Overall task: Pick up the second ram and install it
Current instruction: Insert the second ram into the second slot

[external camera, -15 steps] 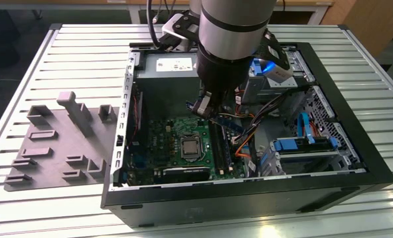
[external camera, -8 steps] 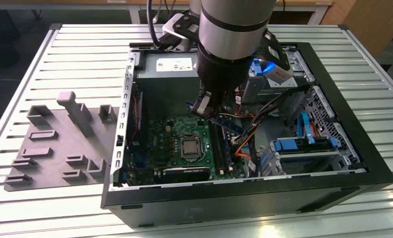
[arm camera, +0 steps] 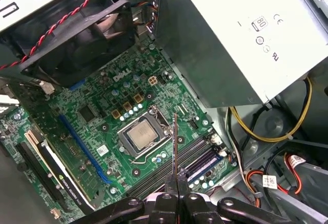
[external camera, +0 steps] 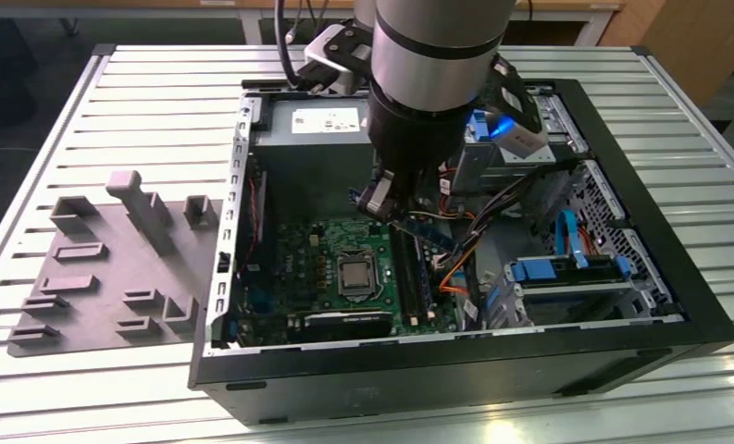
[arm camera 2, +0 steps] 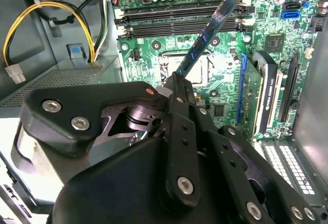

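Gripper (arm camera 2: 177,83): black fingers pinched one end of the second ram (arm camera 2: 210,29), seen in both wrist views.
Second ram: dark blue-green stick jutting out of the gripper (arm camera: 176,182); edge-on in the first wrist view (arm camera: 175,142), tilted in the exterior view (external camera: 429,229).
Ram's place: inside the open computer case (external camera: 466,370), raised over the green motherboard (arm camera: 102,116), between the processor socket (arm camera: 141,134) and the long black slots (arm camera 2: 174,21).
Contact with slots: could not be told.
Power supply (external camera: 311,139): grey box beside the board, just behind the arm.
Surface (external camera: 95,388): slatted metal, carrying the case and a grey moulded tray (external camera: 95,268) at the exterior view's left.
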`<act>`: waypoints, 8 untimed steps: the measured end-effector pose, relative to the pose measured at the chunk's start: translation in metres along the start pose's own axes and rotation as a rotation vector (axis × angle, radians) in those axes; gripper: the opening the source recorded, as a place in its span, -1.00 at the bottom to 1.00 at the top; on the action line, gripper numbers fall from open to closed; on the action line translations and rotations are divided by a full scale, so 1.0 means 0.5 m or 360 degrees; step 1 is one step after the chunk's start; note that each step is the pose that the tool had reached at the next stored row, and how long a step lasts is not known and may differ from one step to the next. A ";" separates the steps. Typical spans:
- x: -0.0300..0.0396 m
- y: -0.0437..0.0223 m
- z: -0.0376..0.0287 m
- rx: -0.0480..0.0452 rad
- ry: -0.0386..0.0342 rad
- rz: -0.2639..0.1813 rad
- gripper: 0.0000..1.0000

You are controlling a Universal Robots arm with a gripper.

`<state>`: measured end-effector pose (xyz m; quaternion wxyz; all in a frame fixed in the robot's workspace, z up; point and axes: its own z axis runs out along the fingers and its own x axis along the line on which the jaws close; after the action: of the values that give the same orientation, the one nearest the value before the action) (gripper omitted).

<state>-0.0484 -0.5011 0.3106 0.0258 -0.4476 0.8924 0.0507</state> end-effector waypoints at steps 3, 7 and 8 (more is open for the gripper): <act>0.000 0.000 0.000 0.0002 -0.0002 0.0022 -0.76; 0.000 0.000 0.000 0.0006 -0.0004 0.0063 -0.76; 0.000 0.000 0.000 0.0007 -0.0005 0.0073 -0.76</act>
<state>-0.0484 -0.5011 0.3105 0.0270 -0.4269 0.9025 0.0501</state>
